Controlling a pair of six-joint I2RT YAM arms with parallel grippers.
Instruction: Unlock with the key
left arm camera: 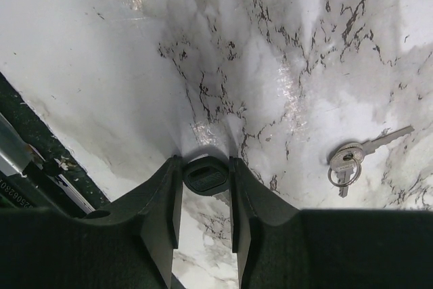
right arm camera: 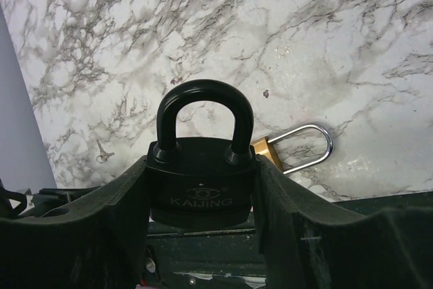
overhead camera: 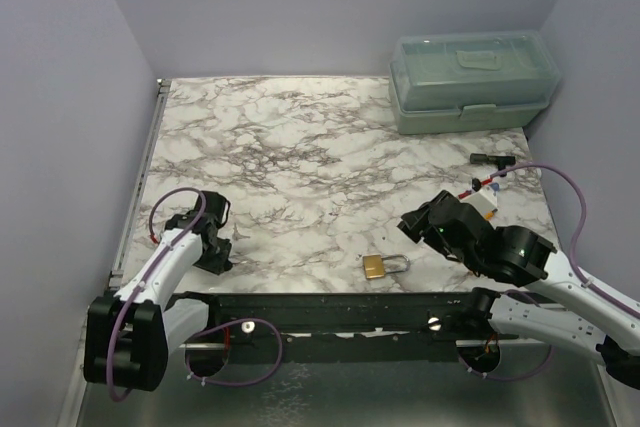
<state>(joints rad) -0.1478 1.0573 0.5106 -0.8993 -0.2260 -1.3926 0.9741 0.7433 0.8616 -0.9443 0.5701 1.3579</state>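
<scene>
My left gripper (left arm camera: 206, 167) is shut on the black plastic head of a key (left arm camera: 206, 176), low over the marble table; in the top view the gripper sits at the front left (overhead camera: 213, 239). My right gripper (right arm camera: 201, 162) is shut on the body of a black padlock (right arm camera: 201, 187) marked KAIJING. The padlock's shackle is closed and points away from the wrist. In the top view this gripper (overhead camera: 418, 222) is held above the table at the front right. The two grippers are far apart.
A brass padlock (overhead camera: 382, 267) with a silver shackle lies near the front edge, also in the right wrist view (right arm camera: 301, 148). Silver keys on a ring (left arm camera: 348, 160) lie right of my left gripper. A green toolbox (overhead camera: 470, 82) stands back right. A small black object (overhead camera: 492, 159) lies near it.
</scene>
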